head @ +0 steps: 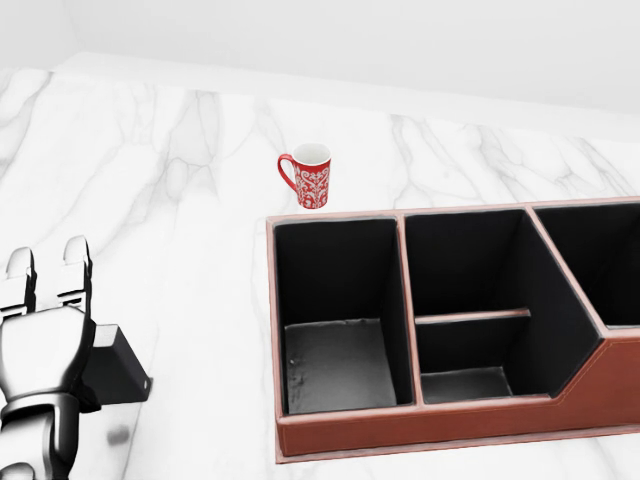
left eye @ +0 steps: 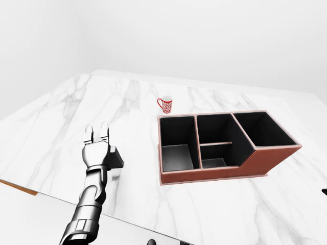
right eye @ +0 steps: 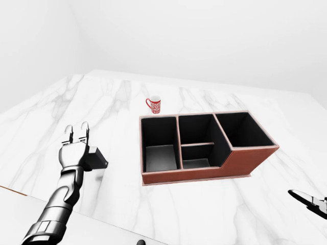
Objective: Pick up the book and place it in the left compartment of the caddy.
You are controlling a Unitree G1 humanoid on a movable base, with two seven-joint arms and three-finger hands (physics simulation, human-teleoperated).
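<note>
White marble tabletop [left eye: 61, 127] under plain white walls. I see my left hand [head: 45, 345] low at the head view's left, fingers [head: 50, 270] open and empty beside the dark book [head: 115, 372], well left of the red caddy [head: 440, 425]. A red patterned mug [head: 310, 177] stands just above the caddy's left compartment [head: 335, 365]. My right hand [right eye: 310, 201] barely shows; its fingers' state I cannot tell.

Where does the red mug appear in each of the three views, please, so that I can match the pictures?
Left-eye view: the red mug stands just left of centre, above the caddy's top-left corner.
Head view: the mug sits upper centre-left, just above the caddy's left compartment.
Right-eye view: the mug is left of centre, above the caddy's top-left corner.
Shared landmark: the caddy's top-left corner, just below the mug in every view.
</note>
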